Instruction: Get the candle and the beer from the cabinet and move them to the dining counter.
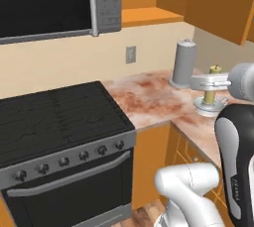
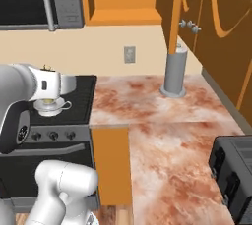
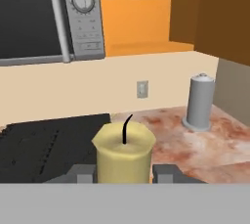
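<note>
A pale cream-yellow candle (image 3: 122, 155) with a dark wick stands upright between the two dark finger tips of my gripper (image 3: 122, 174), which is shut on it. In the left base view the candle (image 1: 210, 97) shows under the white hand, held above the marbled corner counter (image 1: 149, 99), with the gripper (image 1: 211, 89) around it. In the right base view the candle (image 2: 47, 103) sits below the hand, with the gripper (image 2: 47, 96) closed on it. The orange cabinet (image 2: 123, 17) stands open overhead and its shelf is bare. The beer and the dining counter are out of view.
A tall grey canister (image 1: 183, 65) stands on the counter by the wall. A black stove (image 1: 54, 117) lies to the left, with a microwave (image 1: 49, 3) above it. A black toaster (image 2: 236, 170) sits at the near right. The cabinet door (image 2: 174, 13) juts out over the canister.
</note>
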